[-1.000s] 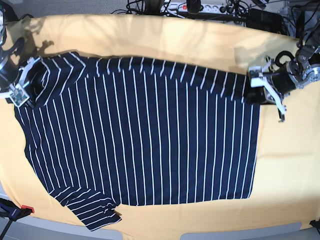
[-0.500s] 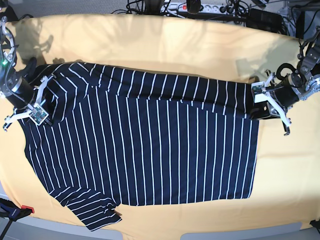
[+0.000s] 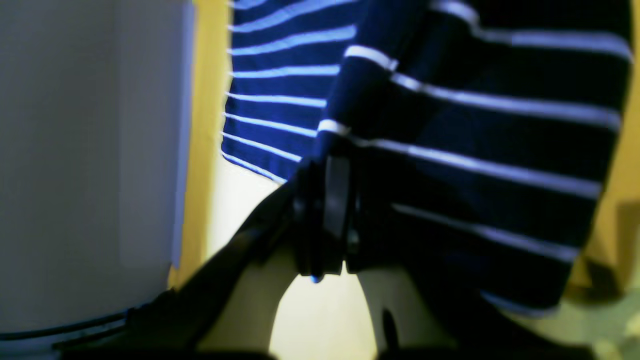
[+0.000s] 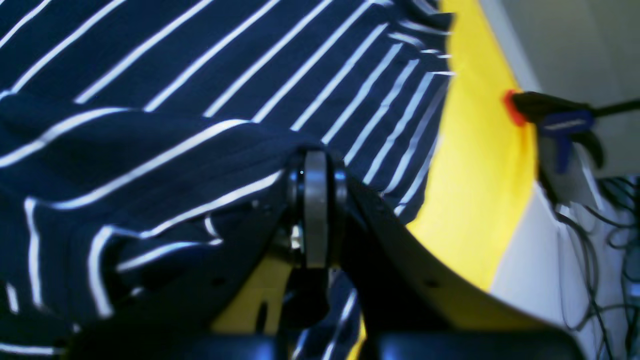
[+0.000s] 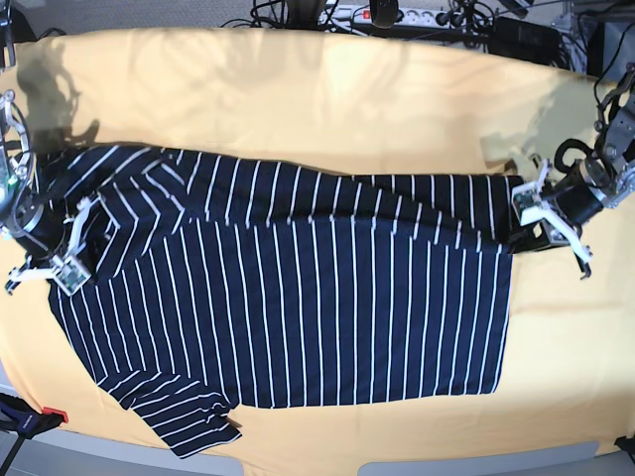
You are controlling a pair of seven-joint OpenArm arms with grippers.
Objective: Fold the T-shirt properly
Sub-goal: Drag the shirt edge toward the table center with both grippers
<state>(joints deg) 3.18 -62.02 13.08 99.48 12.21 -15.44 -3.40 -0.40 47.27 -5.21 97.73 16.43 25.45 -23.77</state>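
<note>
**Striped T-shirt pinched at both far corners over the yellow desk**

The T-shirt [image 5: 298,297] lies spread on the yellow-covered desk [image 5: 327,99], its far edge doubled toward the near side as a folded band. The left gripper [image 5: 531,220] has its jaws closed on the hem corner; the right gripper [image 5: 62,260] has its jaws closed on the shoulder end, cloth bunched around both. A tangle of cables and a power strip [image 5: 397,14] lie beyond the far edge. A red-tipped clamp [image 5: 35,417] grips the near corner.
</note>
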